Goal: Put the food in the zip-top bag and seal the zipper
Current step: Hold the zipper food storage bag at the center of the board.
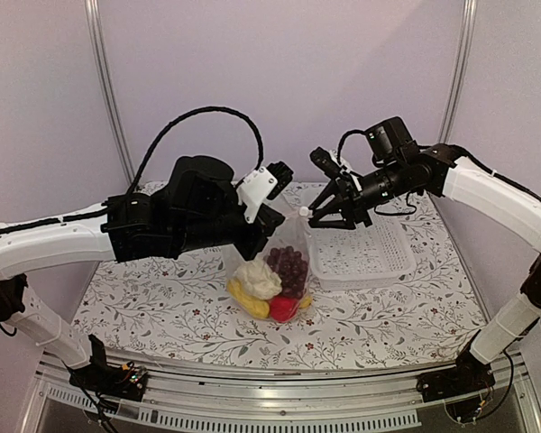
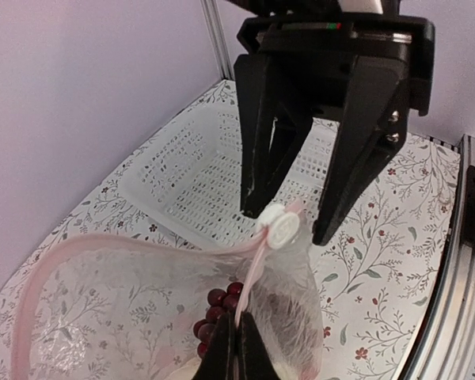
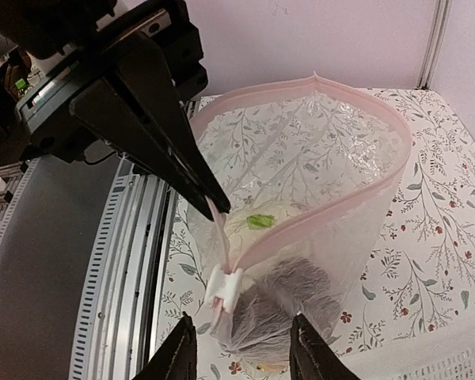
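Your left gripper point(image 2: 238, 332) is pinching the zipper point(image 3: 364, 190), its two thin black fingers closed tight on the pale pink strip just below the white plastic slider point(image 3: 224, 285). Your right gripper point(image 3: 243, 323) is hanging with its jaws spread apart. The slider is sitting between its fingers, and neither pad is touching it.

The zip-top bag point(image 3: 301, 158) is standing near the middle of the table, with its bottom resting on the floral tablecloth point(image 1: 162, 307) and its mouth lifted at the pinched corner. The mouth is gaping in a wide, rounded loop, unsealed along nearly its whole length. The clear film is wrinkling and catching glare, and the leaf print is showing through it.

The food is lying inside at the bottom of the bag:
- The dark red grape bunch point(image 1: 290, 264), a cluster of small round beads, is pressing against the wall under the slider.
- The lumpy white cauliflower point(image 1: 259, 278) is beside it.
- The smooth yellow pieces point(image 1: 248, 298) and the glossy red pepper point(image 1: 284, 309) are lying nearest you.
- A small green piece point(image 3: 259, 221) is showing through the open mouth.

The white mesh basket point(image 1: 361, 253), rectangular with perforated walls, is sitting just to the right of the bag.
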Robot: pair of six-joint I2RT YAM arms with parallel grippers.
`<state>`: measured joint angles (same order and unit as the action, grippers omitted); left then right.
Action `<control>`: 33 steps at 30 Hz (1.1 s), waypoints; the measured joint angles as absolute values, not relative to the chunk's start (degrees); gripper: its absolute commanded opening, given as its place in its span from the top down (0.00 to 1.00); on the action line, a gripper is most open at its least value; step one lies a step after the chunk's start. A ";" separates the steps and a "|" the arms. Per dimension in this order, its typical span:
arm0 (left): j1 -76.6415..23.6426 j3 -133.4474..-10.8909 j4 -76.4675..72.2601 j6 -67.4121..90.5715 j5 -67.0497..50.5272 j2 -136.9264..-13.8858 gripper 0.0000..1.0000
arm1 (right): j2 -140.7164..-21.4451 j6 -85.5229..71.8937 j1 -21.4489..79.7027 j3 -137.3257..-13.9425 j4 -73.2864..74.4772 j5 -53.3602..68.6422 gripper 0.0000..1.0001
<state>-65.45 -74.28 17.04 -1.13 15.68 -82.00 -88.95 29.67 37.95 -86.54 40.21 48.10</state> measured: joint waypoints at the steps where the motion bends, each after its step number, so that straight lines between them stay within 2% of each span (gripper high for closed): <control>1: -65.45 -74.28 17.04 -1.08 15.70 -82.00 1.00 | -89.49 28.97 37.98 -86.61 40.03 48.07 0.70; 6: -65.45 -74.19 16.91 -0.75 15.75 -82.00 1.00 | -91.26 27.40 37.98 -86.65 39.40 47.07 0.87; 7: -65.45 -74.17 16.84 -0.71 15.73 -82.00 1.00 | -91.26 27.29 37.98 -86.65 39.33 47.00 0.86; 10: -65.43 -74.17 16.60 -0.58 15.73 -82.00 1.00 | -91.24 26.87 37.98 -86.65 38.94 47.03 0.74; 14: -65.36 -74.13 16.56 -0.58 15.68 -82.00 1.00 | -91.24 26.96 38.24 -86.65 38.44 47.07 0.73; 20: -65.34 -74.11 16.53 -0.58 15.51 -82.00 1.00 | -91.24 27.24 39.00 -86.65 38.09 47.13 0.94; 22: -65.34 -74.11 16.53 -0.58 15.51 -82.00 0.87 | -91.24 27.31 39.03 -86.65 38.09 47.16 1.00; 25: -65.34 -74.26 16.78 -0.47 15.44 -82.00 0.57 | -91.24 27.77 39.11 -86.65 38.19 47.11 1.00; 27: -65.30 -75.40 17.98 -0.05 15.46 -82.00 0.43 | -91.24 28.45 39.27 -86.65 38.41 46.96 1.00; 29: -65.21 -77.10 18.92 0.05 15.14 -82.00 0.36 | -91.13 29.65 39.40 -86.65 38.68 46.74 1.00; 33: -64.75 -79.68 18.98 -0.34 11.86 -81.58 0.34 | -89.56 33.30 40.03 -85.69 39.57 46.22 1.00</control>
<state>-64.75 -79.68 18.98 -0.34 11.86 -81.58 -89.56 33.30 40.03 -85.69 39.57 46.22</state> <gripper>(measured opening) 0.652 0.004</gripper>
